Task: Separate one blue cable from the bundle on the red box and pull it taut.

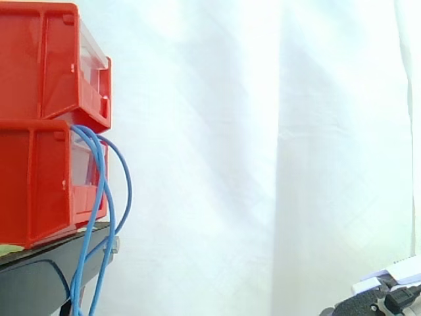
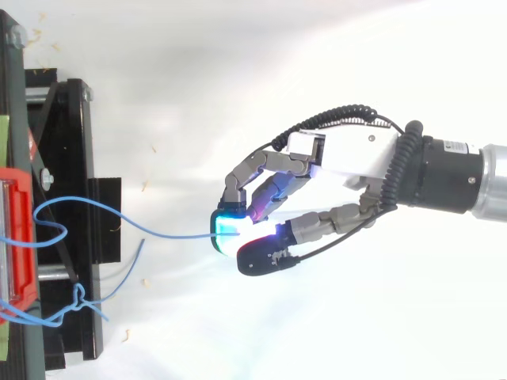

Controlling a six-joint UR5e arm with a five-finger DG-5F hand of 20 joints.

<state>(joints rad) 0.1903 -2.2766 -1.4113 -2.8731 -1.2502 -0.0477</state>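
The multi-fingered hand (image 2: 348, 154) clamps one thin blue cable (image 2: 170, 234) between its glowing fingertips (image 2: 226, 226). Other blue cable loops (image 1: 105, 197) hang over the front edge of the lower red plastic box (image 1: 39, 178).

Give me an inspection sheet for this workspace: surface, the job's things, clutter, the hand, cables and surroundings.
Surface: black metal stand carrying the bins.
Job's things: two stacked red plastic bins, upper bin on lower bin; bundle of thin blue cables looping out of the lower bin's front and hanging past the stand's edge.
Clutter: small tan flecks scattered on the white ground.
Hand: robot hand with curled fingers, glowing pads pinching one blue strand.
Cables: the pinched strand curves and loops near the bin, not yet taut; the others lie tangled beside the stand.
Surroundings: white curtain.
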